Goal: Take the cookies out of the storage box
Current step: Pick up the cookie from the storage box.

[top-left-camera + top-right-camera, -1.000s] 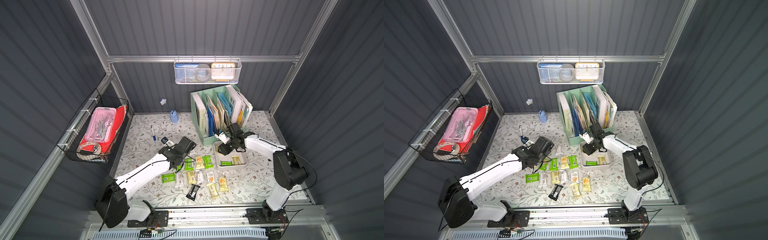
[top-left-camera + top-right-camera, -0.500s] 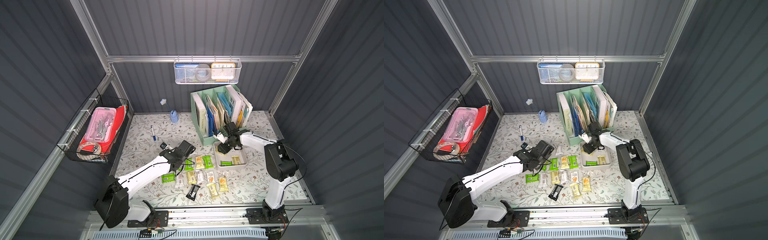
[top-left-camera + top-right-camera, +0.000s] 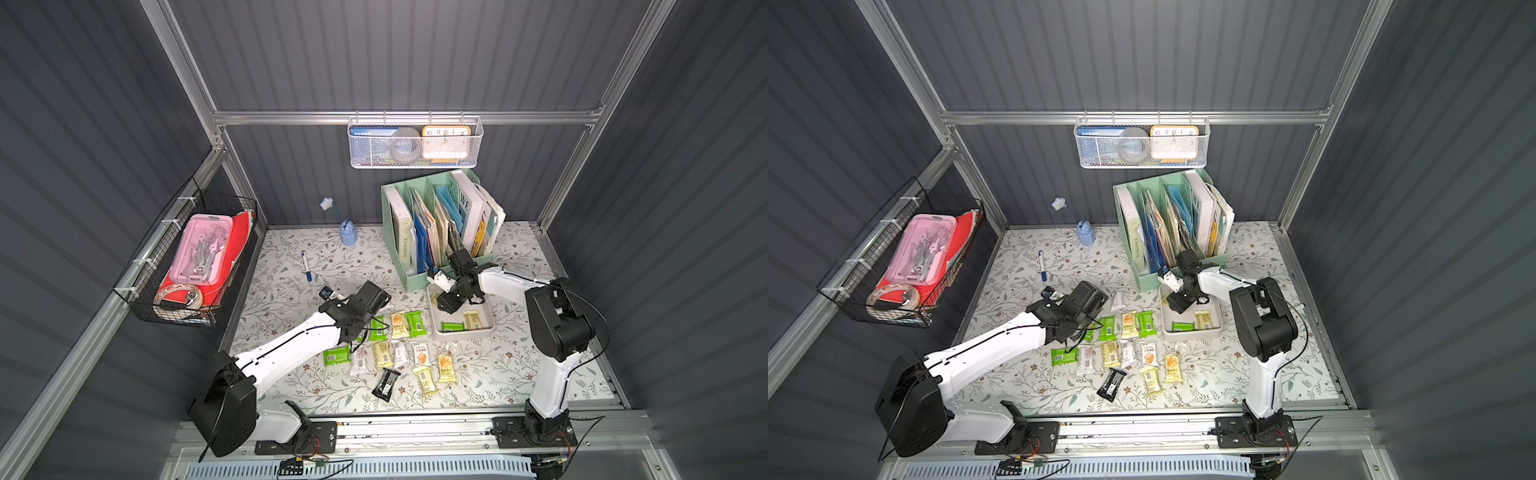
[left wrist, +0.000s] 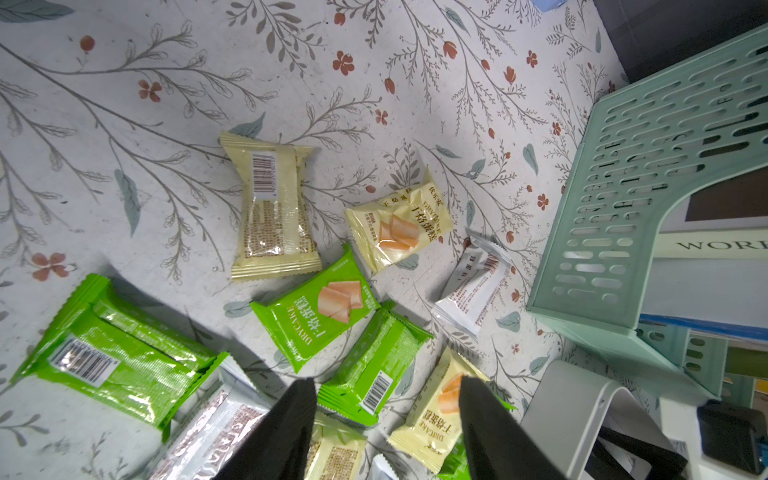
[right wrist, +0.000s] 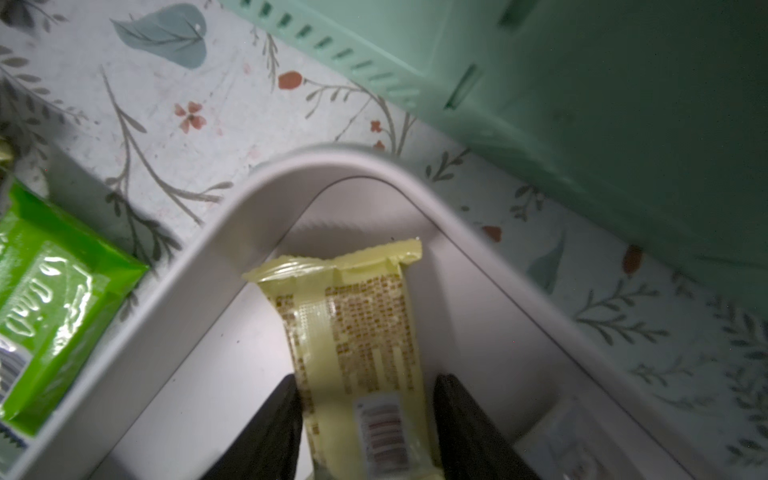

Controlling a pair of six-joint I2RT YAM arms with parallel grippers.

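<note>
Change since 1 second earlier sat mostly with the right arm: its big elbow joint had swung in nearer the storage box (image 3: 463, 333), while the right gripper (image 5: 365, 380) kept to the box's far corner, beside the mint-green file organiser (image 3: 411, 280). Its fingers stood apart along the 2 long edges of a pale yellow packet (image 5: 361, 332) inside the box. They were close against it, but I could not tell whether they actually pinched it.

The left arm had barely shifted. The left gripper (image 4: 386, 379) hung with its jaws apart and nothing between them, above the cookies (image 3: 398, 325) already laid out on the table (image 3: 291, 291), mostly to the left of the box. Those rows, the black packet (image 3: 385, 384) among them, lay as before. In both top views 2 more packets showed in the box along its near wall, a green packet (image 3: 453, 327) and a yellow packet (image 3: 472, 320).

From above, the right gripper's body covered its own fingertips and most of the packet between them, and the left arm and its cable hid parts of the packets beneath. In the right wrist view a whitish shape (image 5: 573, 432) in the box was too blurred to name — and the left wrist view cut off several packets at its edge.
</note>
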